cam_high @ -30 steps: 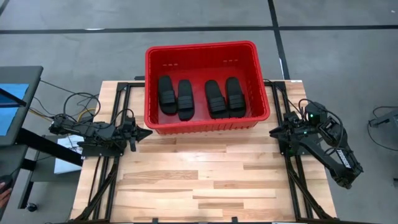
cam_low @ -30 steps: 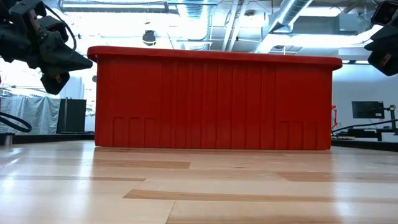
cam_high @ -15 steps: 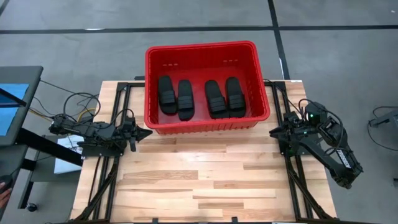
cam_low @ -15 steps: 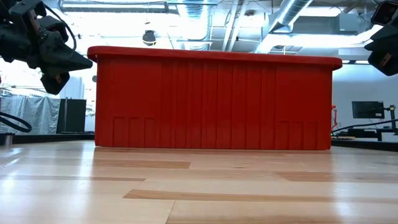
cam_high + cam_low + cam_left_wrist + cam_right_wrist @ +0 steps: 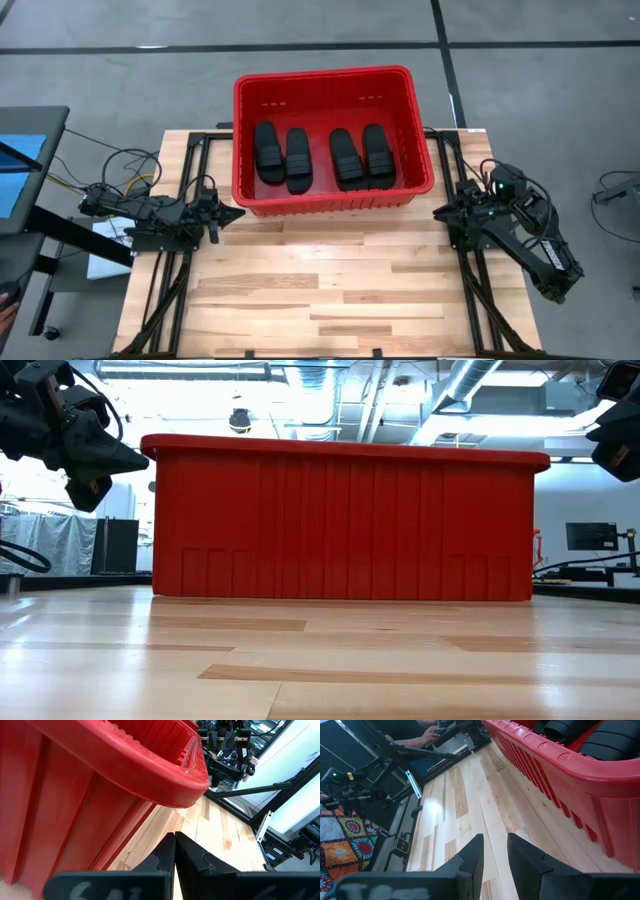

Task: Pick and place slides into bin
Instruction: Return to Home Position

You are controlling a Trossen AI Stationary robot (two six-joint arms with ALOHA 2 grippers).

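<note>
We see the left gripper [image 5: 232,213] with its jaws pressed together on nothing, just beside the near left corner of the bin [image 5: 330,204]. The right gripper [image 5: 440,212] has its jaws a narrow gap apart, likewise empty, just beside the bin's near right corner. We count one red bin at the far middle of the wooden table [image 5: 330,290] and four black slides [image 5: 298,160] lying on the bin's floor, side by side as a left pair and a right pair.
</note>
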